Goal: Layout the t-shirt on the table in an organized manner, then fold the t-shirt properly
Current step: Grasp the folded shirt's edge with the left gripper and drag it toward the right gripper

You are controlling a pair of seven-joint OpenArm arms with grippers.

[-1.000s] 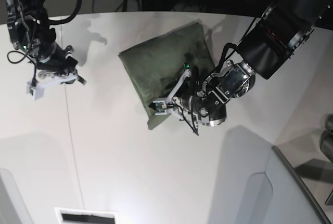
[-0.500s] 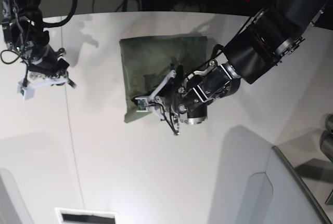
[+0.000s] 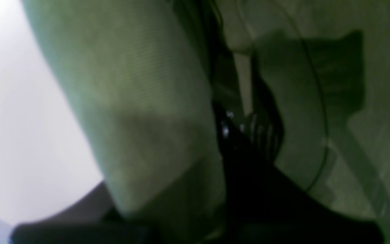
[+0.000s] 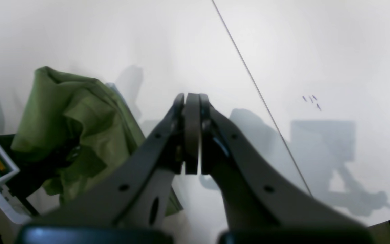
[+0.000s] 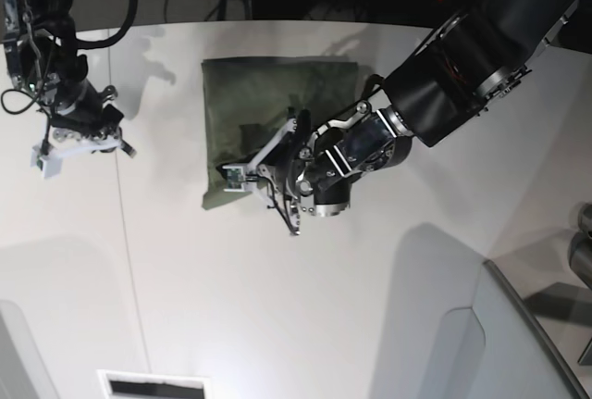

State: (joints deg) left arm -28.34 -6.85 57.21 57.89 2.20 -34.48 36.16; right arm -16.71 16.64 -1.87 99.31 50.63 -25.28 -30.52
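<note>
Left pincer (image 5: pixel 242 169) on folded t-shirt (image 5: pixel 268 103)

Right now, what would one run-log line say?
left gripper: shut on t-shirt, over its near edge | right gripper: shut, empty, over table | t-shirt: folded

Base looks straight down; wrist views sit close to cloth.

One t-shirt (image 5: pixel 277 107), olive green, lies folded on one white surface (image 5: pixel 277 306), which carries a single thin dark seam line (image 5: pixel 129 260). Two arms are in view, one at each side, the left arm (image 5: pixel 462 66) and the right arm (image 5: pixel 46 38). One grey angled panel (image 5: pixel 518 343) sits at the near corner, and one small slot (image 5: pixel 153 387) shows at the near edge.
</note>
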